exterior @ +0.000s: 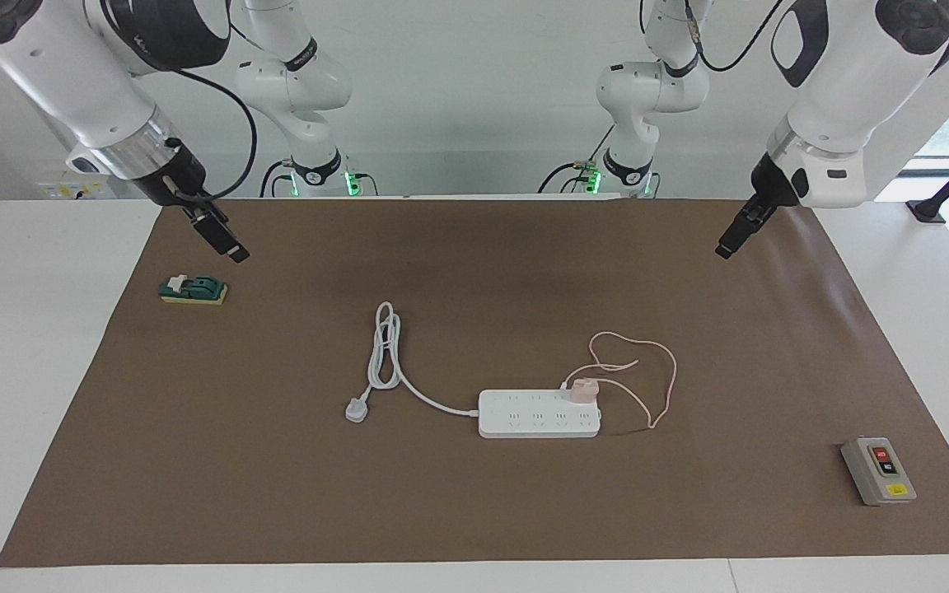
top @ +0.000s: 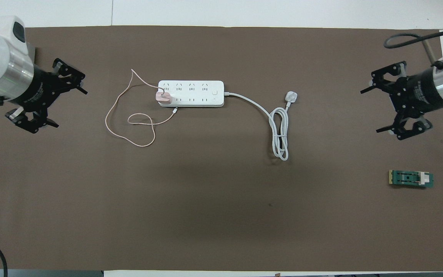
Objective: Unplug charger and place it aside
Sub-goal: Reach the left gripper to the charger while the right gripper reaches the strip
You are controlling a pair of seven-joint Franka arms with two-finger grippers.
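Small pale-pink cube charger [exterior: 583, 389] sits plugged into the long white power strip [exterior: 539, 413], well apart from both pincers. Left pincer [exterior: 724, 249] and right pincer [exterior: 236, 254] hang spread, empty, above the brown mat [exterior: 474, 511].

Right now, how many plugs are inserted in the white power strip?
1: the pink charger sits in the power strip, at its end toward the left arm. The white three-pin plug lies loose on the mat.
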